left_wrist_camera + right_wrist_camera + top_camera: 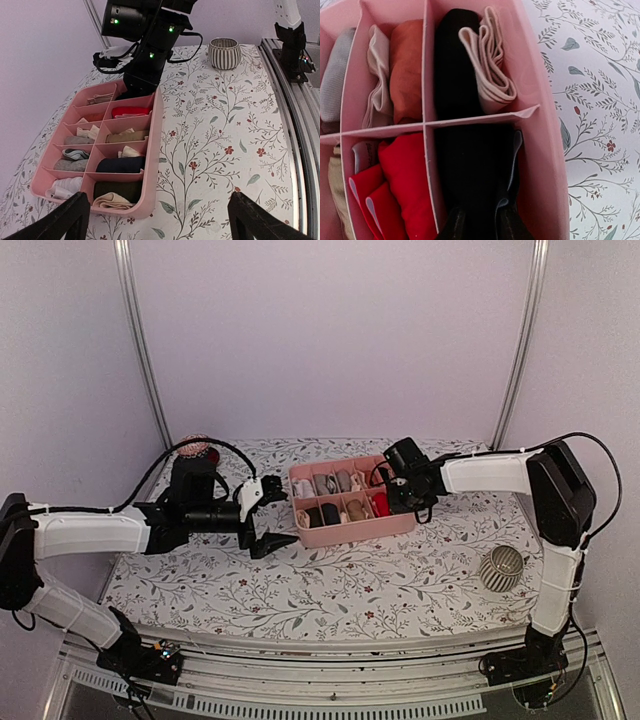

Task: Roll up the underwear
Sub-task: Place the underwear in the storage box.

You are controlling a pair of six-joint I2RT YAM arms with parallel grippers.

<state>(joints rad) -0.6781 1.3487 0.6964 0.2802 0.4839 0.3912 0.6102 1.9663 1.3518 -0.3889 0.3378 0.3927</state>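
The pink divided tray (360,532) stands mid-table. My right gripper (405,495) reaches into its right end compartment. In the right wrist view the gripper (481,225) is slightly open at black underwear (470,170) with a pale edge, lying in that compartment; no letters show. The neighbouring end compartment holds rolled black underwear with a beige waistband (487,65). My left gripper (265,518) is open and empty just left of the tray, above the cloth. Its fingers (60,217) frame the tray's near end (155,150).
The other compartments hold red (400,185), orange, grey, white and dark bundles. A striped cup (502,567) stands at the right, also in the left wrist view (223,52). A reddish round object (200,450) sits at the back left. Flowered cloth covers the table.
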